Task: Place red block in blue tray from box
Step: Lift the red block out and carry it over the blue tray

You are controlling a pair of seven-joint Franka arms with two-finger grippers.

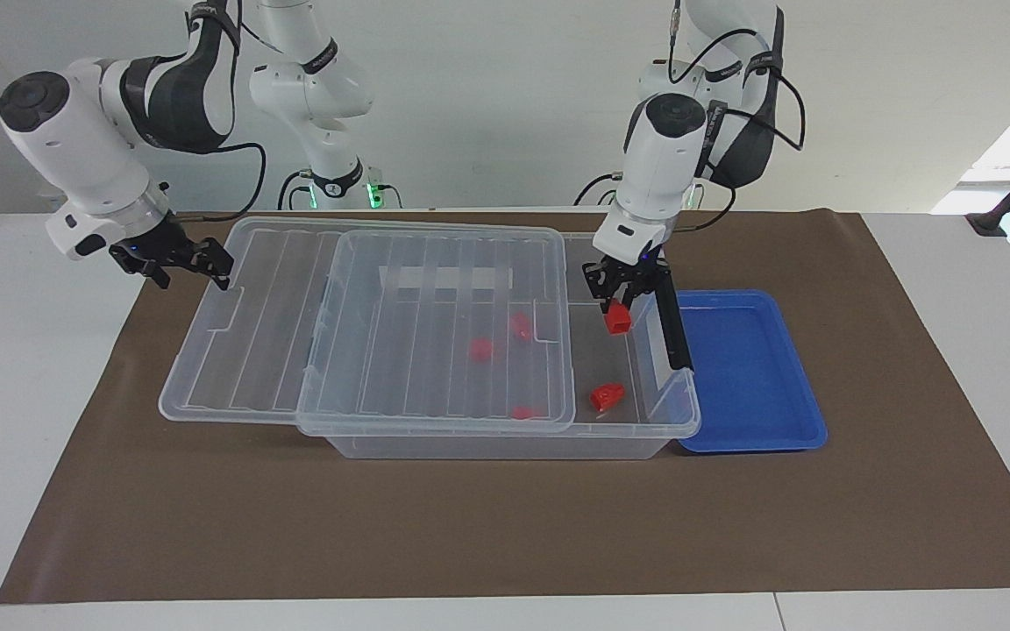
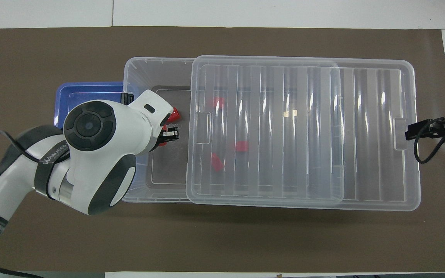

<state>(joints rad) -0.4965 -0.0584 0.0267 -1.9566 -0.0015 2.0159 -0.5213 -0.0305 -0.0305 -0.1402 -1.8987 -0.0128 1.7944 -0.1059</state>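
1. Left gripper (image 1: 618, 308): raised over the uncovered end of the box (image 1: 505, 443), fingers clenched on the red block (image 1: 617, 319).
2. Red block: hanging in the air in that grip, over the box's open end, near the black latch handle (image 1: 672, 322); clear of the box floor.
3. Blue tray (image 1: 755, 372): flat on the brown mat (image 1: 505, 526), touching the box at its latch end, toward the left arm's end of the table.
4. Lid (image 1: 365, 324): lying on the box, slid toward the right arm's end, overhanging that end of the box.
5. Other red pieces: one (image 1: 608, 396) on the box floor in the open end, three more under the lid.
6. Right gripper (image 1: 194, 263): waiting off the lid's overhanging end, fingers released, holding nothing.
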